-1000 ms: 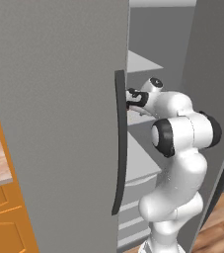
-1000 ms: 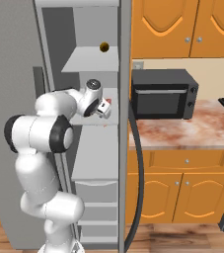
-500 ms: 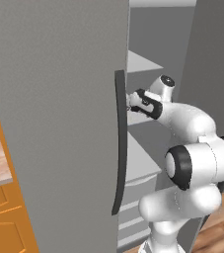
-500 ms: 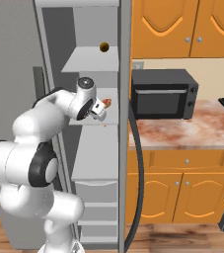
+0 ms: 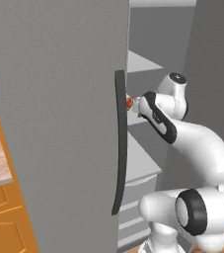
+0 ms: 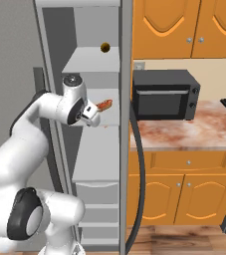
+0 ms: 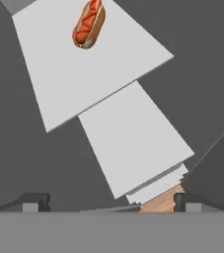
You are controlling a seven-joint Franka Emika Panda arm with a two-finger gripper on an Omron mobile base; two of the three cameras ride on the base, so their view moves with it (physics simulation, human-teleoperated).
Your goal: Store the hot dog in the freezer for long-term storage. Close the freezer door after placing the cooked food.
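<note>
The hot dog [image 7: 89, 24], a reddish sausage in a tan bun, lies over the freezer's pale grey middle shelf [image 7: 84, 74], well clear of my fingers. My gripper [image 7: 109, 200] is open, with its two dark tips spread wide and nothing between them. In the right base view the hot dog [image 6: 104, 105] sits just past the gripper [image 6: 94, 110], inside the open freezer [image 6: 97, 149]. From the left base view the hot dog [image 5: 130, 103] peeks out behind the freezer door [image 5: 59, 123] and its dark handle [image 5: 119, 143].
A small round olive item [image 6: 105, 47] rests on the upper shelf. Drawers [image 6: 97, 199] fill the freezer's bottom. The open door's edge [image 6: 126, 124] stands right of my arm. A black microwave [image 6: 164, 94] sits on the counter [image 6: 184, 132] above orange cabinets.
My arm has drawn back and its elbow has dropped, carrying the hand away from the hot dog. The hot dog has stayed about where it was.
</note>
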